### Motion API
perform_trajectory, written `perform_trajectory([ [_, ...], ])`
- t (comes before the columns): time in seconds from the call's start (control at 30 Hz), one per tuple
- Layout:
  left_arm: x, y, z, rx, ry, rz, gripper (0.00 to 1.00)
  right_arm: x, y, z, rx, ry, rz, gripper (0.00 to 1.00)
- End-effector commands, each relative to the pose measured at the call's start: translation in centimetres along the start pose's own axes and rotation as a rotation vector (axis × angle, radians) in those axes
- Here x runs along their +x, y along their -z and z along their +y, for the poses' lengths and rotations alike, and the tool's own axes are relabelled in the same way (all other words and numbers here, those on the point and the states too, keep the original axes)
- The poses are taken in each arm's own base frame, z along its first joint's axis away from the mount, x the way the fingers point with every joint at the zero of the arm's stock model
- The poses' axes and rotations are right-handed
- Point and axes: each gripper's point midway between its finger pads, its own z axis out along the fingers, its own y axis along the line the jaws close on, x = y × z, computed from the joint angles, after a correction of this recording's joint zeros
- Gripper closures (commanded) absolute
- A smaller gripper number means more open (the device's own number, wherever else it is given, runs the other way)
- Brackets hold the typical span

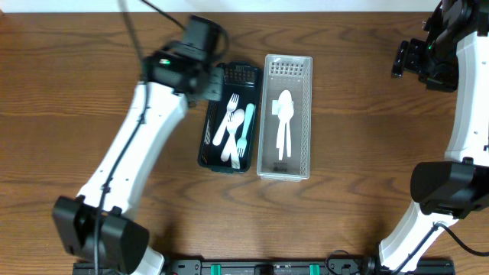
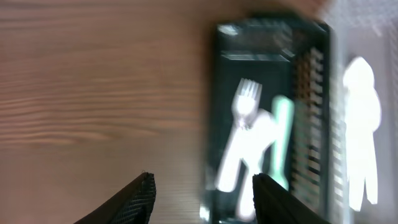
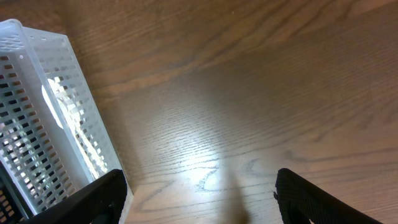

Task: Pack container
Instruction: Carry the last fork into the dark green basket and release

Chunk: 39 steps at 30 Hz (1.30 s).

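A dark green basket [image 1: 210, 145] holds white forks [image 1: 227, 126] and a teal utensil [image 1: 246, 126]. A white slotted basket [image 1: 304, 122] beside it on the right holds white spoons [image 1: 284, 126]. My left gripper [image 1: 205, 76] hovers above the dark basket's far left corner, open and empty. In the blurred left wrist view the dark basket [image 2: 214, 112] with a fork [image 2: 239, 134] inside lies mostly ahead of the right finger. My right gripper [image 1: 409, 59] is open and empty at the far right. Its wrist view shows bare wood between the fingers [image 3: 199, 196] and the white basket [image 3: 43, 118] at left.
The wooden table [image 1: 367, 153] stretches around both baskets. The white basket's spoons show blurred at the right edge of the left wrist view [image 2: 360, 124]. The arms' bases stand at the near edge.
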Motion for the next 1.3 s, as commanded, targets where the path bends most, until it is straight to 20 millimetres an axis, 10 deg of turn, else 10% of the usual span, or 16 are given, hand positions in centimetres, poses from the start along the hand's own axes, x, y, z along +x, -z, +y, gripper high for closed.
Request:
perform_trajectory([
  [0.0,0.9,-2.3,4.9,-0.115,0.112,0.066,0.47,0.1,0.0,-0.1,0.005,0.015,0.002,0.20],
  [0.17,3.9,-6.0,9.3,-0.179,0.294,0.216,0.56,0.1,0.0,-0.1,0.005,0.015,0.002,0.20],
  [0.33,7.4,-9.0,8.2,-0.113,0.314,0.402,0.94,0.1,0.0,-0.1,0.005,0.015,0.000,0.21],
  [0.87,11.1,-10.3,-0.8,-0.020,0.113,0.568,0.94,-0.1,0.0,-0.1,0.004,0.015,-0.005,0.20],
  [1.27,11.6,-10.0,-2.0,0.005,0.095,0.583,0.94,0.0,0.0,-0.1,0.004,0.016,-0.005,0.20],
])
